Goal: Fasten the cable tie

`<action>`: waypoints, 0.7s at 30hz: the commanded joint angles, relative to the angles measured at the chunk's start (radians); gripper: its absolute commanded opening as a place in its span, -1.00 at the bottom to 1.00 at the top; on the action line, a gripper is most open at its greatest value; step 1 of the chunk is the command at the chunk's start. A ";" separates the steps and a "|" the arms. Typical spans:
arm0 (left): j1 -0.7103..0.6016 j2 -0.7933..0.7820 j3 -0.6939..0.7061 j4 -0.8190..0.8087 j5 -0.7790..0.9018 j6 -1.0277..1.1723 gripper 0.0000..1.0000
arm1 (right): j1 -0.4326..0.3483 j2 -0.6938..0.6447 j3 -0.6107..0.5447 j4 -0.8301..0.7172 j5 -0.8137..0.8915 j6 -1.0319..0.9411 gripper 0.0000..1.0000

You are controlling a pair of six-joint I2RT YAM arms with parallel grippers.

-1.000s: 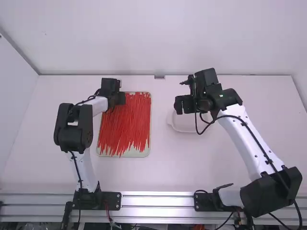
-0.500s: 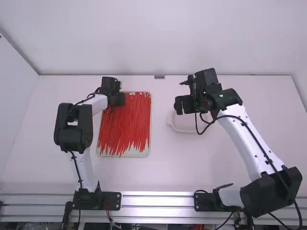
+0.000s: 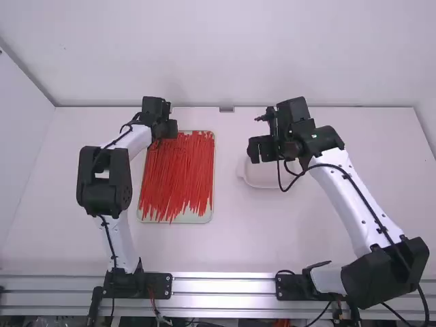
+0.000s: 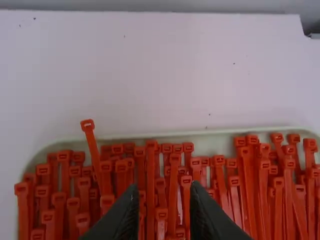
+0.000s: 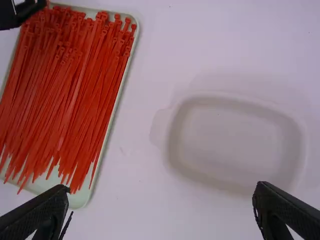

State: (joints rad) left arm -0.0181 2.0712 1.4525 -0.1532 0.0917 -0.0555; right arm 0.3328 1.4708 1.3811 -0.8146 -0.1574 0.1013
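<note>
Over the tray (image 4: 210, 133) far end, left pincer (image 4: 163, 186) is at a narrow gap straddling several red cable ties (image 4: 172, 170), none clearly gripped. Best to isolate one tie, pinch near its head, lift clean. Right pincer (image 5: 160, 191) wide apart above white dish (image 5: 235, 140).

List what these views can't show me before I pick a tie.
Left wrist view: tails of the cable ties cut off by the bottom edge.
High view: tray's far-left corner hidden under the left jaws; white dish partly hidden by the right arm; single ties too small.
</note>
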 commanded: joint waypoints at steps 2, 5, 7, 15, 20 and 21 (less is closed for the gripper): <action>-0.014 0.012 0.013 -0.007 -0.006 0.011 -0.46 | 0.002 0.012 0.025 -0.001 0.000 -0.004 0.96; -0.015 0.026 0.013 0.000 -0.003 0.011 -0.45 | 0.002 0.012 0.024 -0.001 0.000 -0.004 0.96; -0.016 0.047 0.013 0.004 -0.003 0.004 -0.46 | 0.002 0.013 0.019 0.002 0.000 -0.003 0.96; -0.018 0.082 0.013 -0.007 -0.003 0.000 -0.52 | 0.002 0.012 -0.013 0.004 -0.003 0.000 0.96; -0.019 0.083 0.013 0.001 -0.003 0.000 -0.50 | 0.002 0.012 -0.021 0.006 -0.003 0.014 0.96; -0.019 0.083 0.013 0.001 -0.003 0.000 -0.50 | 0.002 0.012 -0.021 0.006 -0.003 0.014 0.96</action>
State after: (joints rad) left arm -0.0303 2.1544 1.4525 -0.1524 0.0921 -0.0563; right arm 0.3328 1.4715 1.3659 -0.8089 -0.1574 0.1055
